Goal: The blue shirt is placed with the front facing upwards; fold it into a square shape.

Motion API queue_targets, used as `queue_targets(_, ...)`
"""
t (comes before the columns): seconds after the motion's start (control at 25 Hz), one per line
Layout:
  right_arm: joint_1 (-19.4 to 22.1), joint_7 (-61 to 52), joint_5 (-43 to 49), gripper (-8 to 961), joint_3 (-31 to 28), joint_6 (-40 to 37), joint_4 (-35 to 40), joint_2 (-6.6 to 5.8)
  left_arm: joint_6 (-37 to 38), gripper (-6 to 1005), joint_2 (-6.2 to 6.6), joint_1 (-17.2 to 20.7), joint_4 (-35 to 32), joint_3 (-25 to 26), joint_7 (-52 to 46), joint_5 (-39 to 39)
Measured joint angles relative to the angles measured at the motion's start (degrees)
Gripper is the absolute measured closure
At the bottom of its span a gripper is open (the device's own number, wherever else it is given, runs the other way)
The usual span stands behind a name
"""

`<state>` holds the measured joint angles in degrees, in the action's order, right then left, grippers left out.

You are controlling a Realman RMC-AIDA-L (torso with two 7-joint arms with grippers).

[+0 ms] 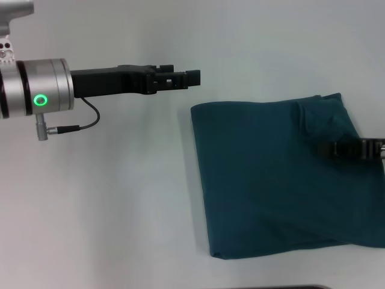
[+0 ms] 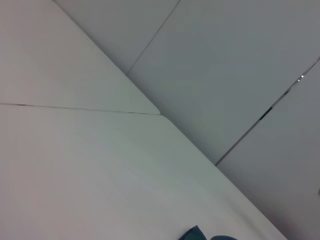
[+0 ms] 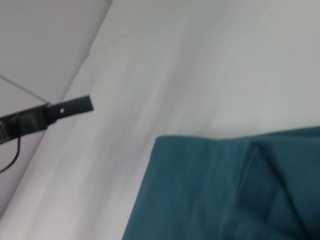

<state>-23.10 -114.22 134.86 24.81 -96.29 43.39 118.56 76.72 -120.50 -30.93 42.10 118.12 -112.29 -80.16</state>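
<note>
A: Where is the blue shirt point(image 1: 274, 180) found?

B: It is laid flat on the white counter point(image 1: 108, 205), toward the robot's right, already gathered into a rough rectangle. No lettering or collar is shown. The near edge and the left edge are seen as thick rounded folds; a small tucked flap is seen at the far right corner.

A: How is it expected to handle?

B: It is judged light, soft and limp, so any lifted edge would sag and layers could slide apart. A fold edge or a corner, with all layers pinched together, is judged the best hold.

A: And the pincers?

B: The right pincer point(image 1: 337, 148) is held low over the right side; whether cloth is held cannot be told. Farther off, the left pincer point(image 1: 191, 77) is poised above bare counter beyond the shirt's far left corner, empty, its opening not discernible.
</note>
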Motion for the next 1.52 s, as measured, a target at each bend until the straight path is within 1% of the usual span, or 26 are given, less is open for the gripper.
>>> queue_targets(0.24, -0.06, 0.05, -0.64, 881, -2.52, 1.53, 1.31, -0.04, 0.0, 63, -0.02, 0.0, -0.09, 0.0, 0.09, 0.0)
queue_targets(0.6, -0.18, 0.05, -2.43, 882, -2.66, 9.46, 1.35, -0.09, 0.0, 63, -0.01, 0.0, -0.89, 0.0, 0.49, 0.0)
queue_targets(0.72, 0.14, 0.36, -4.49, 882, -2.67, 11.17, 1.35, -0.36, 0.0, 63, 0.0, 0.0, -0.89, 0.0, 0.5, 0.0)
queue_targets(0.88, 0.47, 0.76, -7.59, 882, -2.67, 11.57, 1.85, -1.04, 0.0, 63, 0.0, 0.0, -0.89, 0.0, 0.5, 0.0)
queue_targets(1.04, 0.63, 0.78, -8.51, 882, -2.67, 10.33, 3.43, -1.37, 0.0, 62, -0.05, 0.0, -0.89, 0.0, 0.5, 0.0)
queue_targets(1.16, 0.74, 1.26, -8.75, 881, -2.53, 6.33, 4.07, -1.71, 0.0, 62, -0.08, 0.0, -0.88, 0.0, 0.49, 0.0)
queue_targets(1.28, 0.57, 1.62, -8.46, 881, -1.93, 1.91, 3.92, -2.11, 0.0, 62, -0.16, 0.04, -0.87, 0.0, 0.5, 0.0)
queue_targets(1.36, 0.5, 1.5, -8.03, 881, -1.75, 0.51, 3.93, -2.29, 0.0, 62, -0.17, 0.04, -0.87, 0.0, 0.54, 0.0)
queue_targets(1.52, 0.17, 1.12, -7.59, 881, -0.81, -1.77, 2.21, -3.13, 0.0, 62, -0.18, -0.01, -0.85, 0.0, 0.57, 0.0)
